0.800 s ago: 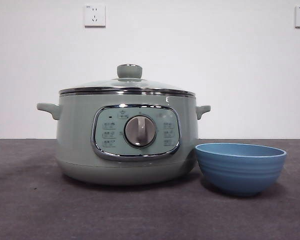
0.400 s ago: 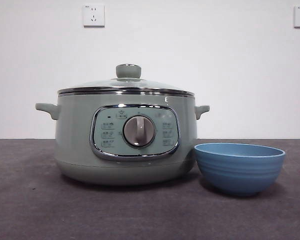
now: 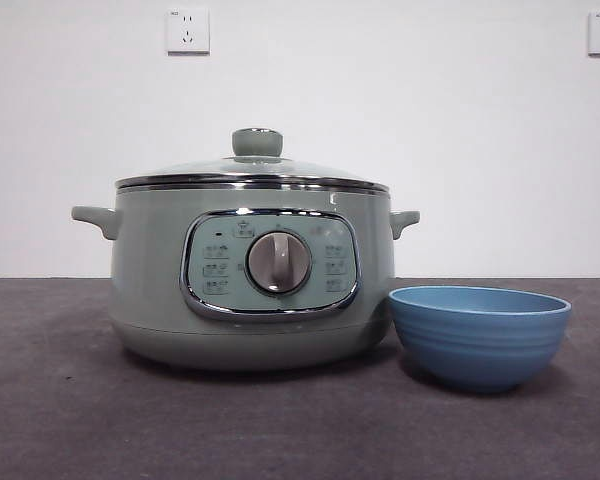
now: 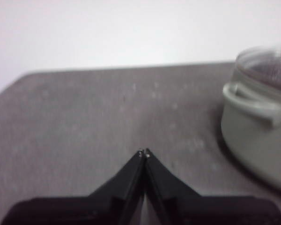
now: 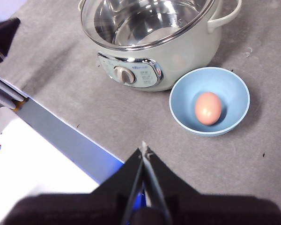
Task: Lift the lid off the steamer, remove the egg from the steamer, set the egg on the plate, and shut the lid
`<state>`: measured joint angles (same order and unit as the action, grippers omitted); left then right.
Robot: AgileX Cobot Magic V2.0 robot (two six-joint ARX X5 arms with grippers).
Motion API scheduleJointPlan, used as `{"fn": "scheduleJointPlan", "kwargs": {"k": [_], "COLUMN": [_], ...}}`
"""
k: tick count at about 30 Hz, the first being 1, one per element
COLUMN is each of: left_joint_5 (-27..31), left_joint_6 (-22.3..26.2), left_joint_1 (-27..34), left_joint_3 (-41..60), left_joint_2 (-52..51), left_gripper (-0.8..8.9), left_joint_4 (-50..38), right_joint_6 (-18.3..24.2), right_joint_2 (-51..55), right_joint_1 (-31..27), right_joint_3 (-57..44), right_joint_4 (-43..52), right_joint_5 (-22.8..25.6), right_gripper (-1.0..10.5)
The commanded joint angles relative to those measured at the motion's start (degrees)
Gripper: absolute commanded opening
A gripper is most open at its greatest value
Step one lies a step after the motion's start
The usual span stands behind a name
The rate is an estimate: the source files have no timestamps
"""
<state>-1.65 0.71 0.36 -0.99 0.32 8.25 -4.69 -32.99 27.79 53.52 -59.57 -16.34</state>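
The pale green steamer (image 3: 250,280) stands on the grey table with the glass lid (image 3: 252,172) shut on it. It also shows in the left wrist view (image 4: 257,126) and the right wrist view (image 5: 154,42). The blue plate (image 3: 480,335) stands just beside the steamer's right side. In the right wrist view the plate (image 5: 182,101) holds a brown egg (image 5: 208,108). My left gripper (image 4: 144,153) is shut and empty above bare table, well off from the steamer's side handle. My right gripper (image 5: 144,149) is shut and empty, high above the table's front edge, short of the plate.
Two wall sockets (image 3: 187,30) sit on the white wall behind. The table's front edge and a blue-white strip (image 5: 61,136) lie below my right gripper. The dark thing at the table's side is my left gripper.
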Motion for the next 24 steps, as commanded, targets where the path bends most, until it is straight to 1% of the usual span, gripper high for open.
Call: {"fn": "scheduleJointPlan", "kwargs": {"k": [1,6,24], "left_joint_5": [0.1,0.0,0.0], "left_joint_6": [-1.2,-2.8,-2.6], "left_joint_1": [0.1,0.1,0.1], "left_joint_3": [0.7,0.7,0.7], "left_joint_2": [-0.2,-0.2,-0.2], "left_gripper": [-0.04,-0.04,-0.04], "left_joint_4": [2.8,2.5,2.3], "right_joint_6": [0.2,0.2,0.2], "right_joint_2": [0.0,0.0,0.0], "right_joint_1": [0.1,0.1,0.1], "right_joint_3": [0.0,0.0,0.0], "right_joint_4": [0.4,0.4,0.3], "right_joint_5": [0.2,0.2,0.2], "right_gripper": [0.0,0.0,0.0]}}
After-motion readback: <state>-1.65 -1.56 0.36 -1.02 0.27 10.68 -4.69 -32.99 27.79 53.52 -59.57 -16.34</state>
